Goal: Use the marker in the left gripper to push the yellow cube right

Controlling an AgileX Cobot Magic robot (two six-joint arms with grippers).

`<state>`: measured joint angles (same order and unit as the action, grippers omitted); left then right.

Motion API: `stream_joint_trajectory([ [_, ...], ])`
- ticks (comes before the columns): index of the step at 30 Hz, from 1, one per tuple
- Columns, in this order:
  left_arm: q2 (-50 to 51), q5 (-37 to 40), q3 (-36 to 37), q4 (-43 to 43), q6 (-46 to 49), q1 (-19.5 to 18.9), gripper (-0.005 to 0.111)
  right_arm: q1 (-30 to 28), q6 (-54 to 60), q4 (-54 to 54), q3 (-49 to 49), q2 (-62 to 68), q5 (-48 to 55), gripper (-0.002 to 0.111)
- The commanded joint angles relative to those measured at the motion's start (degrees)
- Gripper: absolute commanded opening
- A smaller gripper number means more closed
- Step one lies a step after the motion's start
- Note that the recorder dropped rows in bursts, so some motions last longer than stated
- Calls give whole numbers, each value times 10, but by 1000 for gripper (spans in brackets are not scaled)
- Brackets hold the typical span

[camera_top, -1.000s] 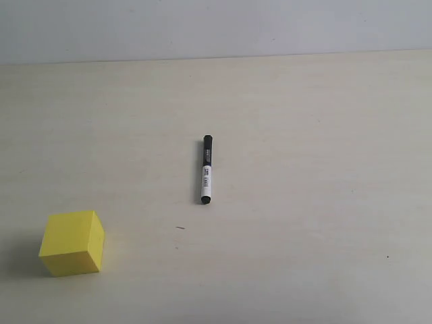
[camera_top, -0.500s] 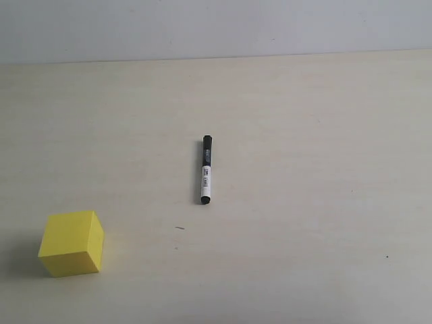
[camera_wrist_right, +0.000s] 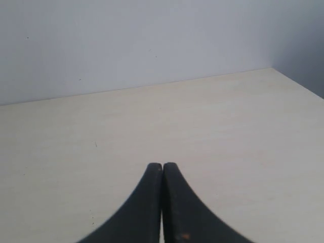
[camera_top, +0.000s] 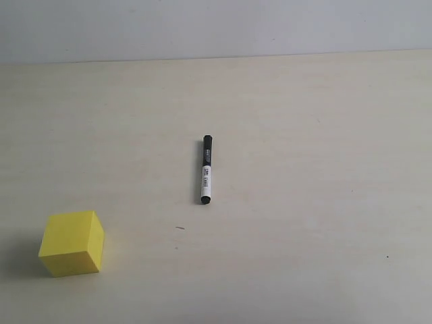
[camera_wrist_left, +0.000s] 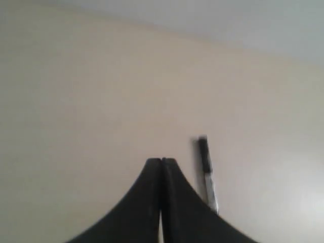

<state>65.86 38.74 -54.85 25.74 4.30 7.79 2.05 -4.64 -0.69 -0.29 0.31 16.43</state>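
Observation:
The marker lies alone near the middle of the table in the exterior view, black cap toward the far side. The yellow cube sits at the front left, well apart from it. Neither arm shows in the exterior view. In the left wrist view my left gripper is shut with nothing in it, and the marker lies on the table just beside its fingers, blurred. My right gripper is shut and empty over bare table.
The pale wooden table ends at a grey wall at the back. A small dark speck marks the surface in front of the marker. The table's corner and side edge show in the right wrist view.

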Motion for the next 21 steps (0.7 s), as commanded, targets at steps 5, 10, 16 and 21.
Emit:
stream_joint_trajectory([
  [5,232,204,-129,-231,-163,148,0,-4,0,1,3,-3,-2,0],
  [10,304,203,-182,-311,-280,253,0,-4,0,1,3,-3,-2,0],
  [16,388,246,-293,-295,-301,316,0,-4,0,1,3,-3,-2,0],
  [21,469,301,-379,-294,-301,342,0,-4,0,1,3,-3,-2,0],
])
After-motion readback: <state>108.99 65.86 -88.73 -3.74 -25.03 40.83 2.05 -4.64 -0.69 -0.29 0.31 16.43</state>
